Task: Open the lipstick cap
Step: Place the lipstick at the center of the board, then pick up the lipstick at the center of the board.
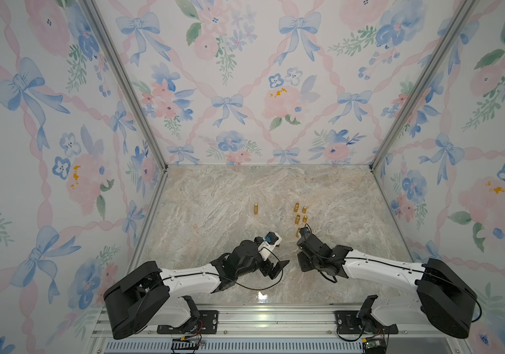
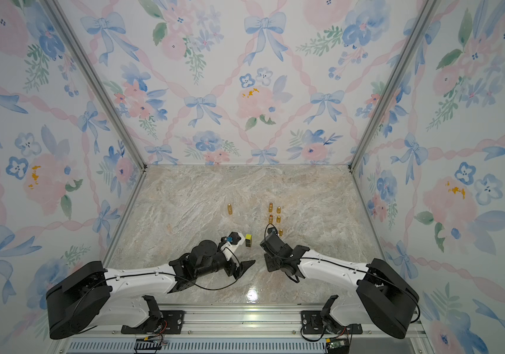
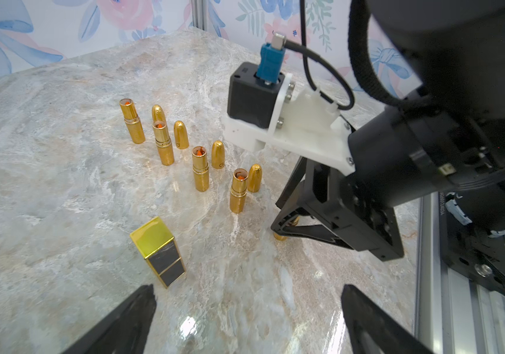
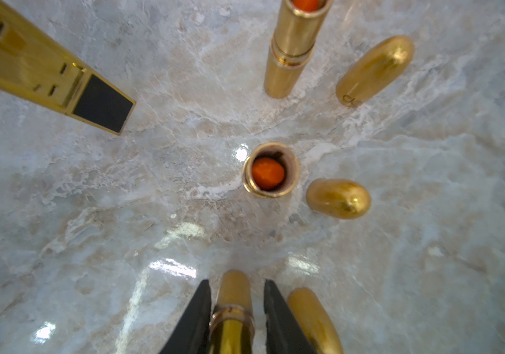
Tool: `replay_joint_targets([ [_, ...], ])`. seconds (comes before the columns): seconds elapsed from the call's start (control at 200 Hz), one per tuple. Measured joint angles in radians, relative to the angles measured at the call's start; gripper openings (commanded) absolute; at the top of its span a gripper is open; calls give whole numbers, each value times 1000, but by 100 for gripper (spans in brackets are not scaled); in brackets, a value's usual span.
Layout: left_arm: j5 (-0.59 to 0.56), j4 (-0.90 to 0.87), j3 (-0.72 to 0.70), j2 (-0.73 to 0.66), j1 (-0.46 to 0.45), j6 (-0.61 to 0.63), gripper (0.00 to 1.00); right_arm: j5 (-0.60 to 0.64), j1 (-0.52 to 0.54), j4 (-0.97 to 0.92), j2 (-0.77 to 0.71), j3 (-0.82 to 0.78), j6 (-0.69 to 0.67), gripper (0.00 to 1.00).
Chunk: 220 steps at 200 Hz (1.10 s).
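The pale marbled stone-look worktop (image 1: 214, 214) carries everything. Near its front edge the black left tool (image 3: 248, 289) hangs wide open with nothing between its fingers. The black right tool (image 4: 236, 283) points down at a slant, jaws narrow, one finger on each side of a round gold lipstick tube (image 4: 232, 312). A slit of worktop shows between the tube and one finger, so the jaws look slightly parted, not clamped. That tube stands upright at the near end of a row, long axis vertical, with its collar ring and bare upper sleeve towards the wrist camera. One square gold-and-black lipstick (image 3: 161, 251) stands closed just ahead of the left tool, to the left of the row. The row holds five round tubes. Besides the one at the right tool, four open gold tubes (image 3: 199, 168) stand upright with orange stick showing in their tops. A lone gold lipstick (image 1: 256, 209) with a rounded top stands well apart to the left. Five bullet-shaped gold caps (image 3: 218, 154) stand round end up, each just beside its tube. The fifth cap (image 4: 312, 318) is just beside a right tool finger.
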Motion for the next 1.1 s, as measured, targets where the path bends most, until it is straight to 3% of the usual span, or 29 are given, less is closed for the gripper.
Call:
replay_joint_targets([
  [0.295, -27, -6, 0, -49, 0, 0, 98, 19, 0, -87, -63, 58, -14, 51],
  [0.6, -83, -18, 0, -139, 48, -28, 98, 18, 2, -266, -87, 344, -33, 64],
  [0.805, -157, -85, 0, -182, 140, -76, 98, -38, -12, -307, 60, 544, -35, 66],
  [1.1, -301, -172, 0, -205, 223, -117, 98, -125, -44, -270, 390, 798, -53, 65],
])
